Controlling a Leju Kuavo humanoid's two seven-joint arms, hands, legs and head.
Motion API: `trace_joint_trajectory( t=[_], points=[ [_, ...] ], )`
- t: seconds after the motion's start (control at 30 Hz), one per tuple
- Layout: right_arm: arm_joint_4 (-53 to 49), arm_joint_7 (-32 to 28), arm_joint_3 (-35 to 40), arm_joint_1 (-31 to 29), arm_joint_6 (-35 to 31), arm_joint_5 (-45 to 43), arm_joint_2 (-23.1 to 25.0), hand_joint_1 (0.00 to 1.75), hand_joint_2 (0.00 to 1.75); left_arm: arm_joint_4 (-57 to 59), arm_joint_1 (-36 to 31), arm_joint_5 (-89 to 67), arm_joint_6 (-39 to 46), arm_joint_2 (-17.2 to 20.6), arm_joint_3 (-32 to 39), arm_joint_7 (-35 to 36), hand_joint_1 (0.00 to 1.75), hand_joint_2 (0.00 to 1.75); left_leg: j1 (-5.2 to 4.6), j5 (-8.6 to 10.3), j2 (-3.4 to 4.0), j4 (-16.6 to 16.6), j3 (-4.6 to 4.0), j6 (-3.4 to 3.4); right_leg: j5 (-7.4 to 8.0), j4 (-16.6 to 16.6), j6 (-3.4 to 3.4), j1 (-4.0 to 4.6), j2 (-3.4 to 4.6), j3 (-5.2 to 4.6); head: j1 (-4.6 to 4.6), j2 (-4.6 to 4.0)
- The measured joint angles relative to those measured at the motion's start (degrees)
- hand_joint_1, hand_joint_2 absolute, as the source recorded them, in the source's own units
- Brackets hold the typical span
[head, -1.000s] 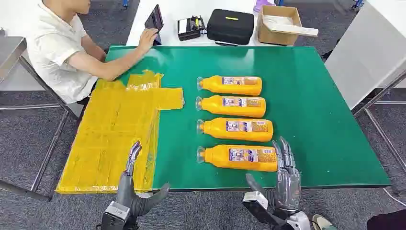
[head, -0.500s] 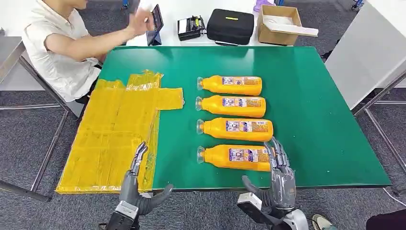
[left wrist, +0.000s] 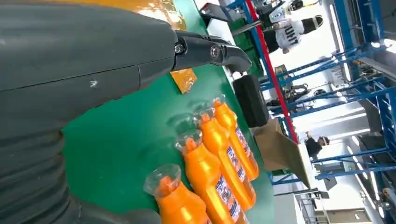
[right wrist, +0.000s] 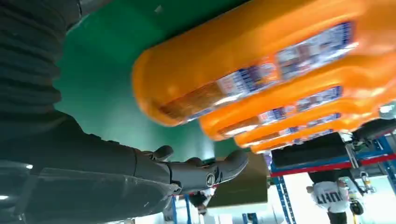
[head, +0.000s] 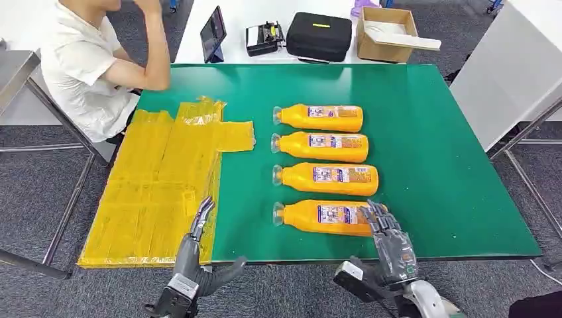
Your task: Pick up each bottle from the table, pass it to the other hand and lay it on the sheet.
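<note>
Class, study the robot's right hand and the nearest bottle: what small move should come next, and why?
Probably the right hand should ease forward over the base of the nearest bottle and close on it. The hand is open at that end, all four bottles lie on the table, and the yellow sheet holds none.

Green table (head: 431,132) — bottles (head: 325,179), yellow sheet (head: 159,192)

The four bottles (head: 319,118) (head: 320,146) (head: 326,178) (head: 325,218) are glossy orange plastic with clear caps and printed paper-like labels. The sheet (head: 159,182) at the left of the frame is shiny, crinkled yellow film. The bench (head: 437,152) has a smooth, matt green top. At the top right of the frame, the box (head: 384,26) is plain brown cardboard.
</note>
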Motion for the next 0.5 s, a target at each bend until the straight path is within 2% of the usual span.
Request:
trace_joint_trajectory(
  t=[0.5],
  points=[
    [1.0,1.9,-0.1,-0.6,2.7,1.2,-5.1,0.00,1.75,0.5,-0.3,0.5,-0.5,-0.5,0.0,0.0,0.00,1.75,0.03,0.01,-0.01,0.0,0.01,0.00,-0.01,0.0,0.00,0.00,-0.01,0.01,0.00,0.00]
  ],
)
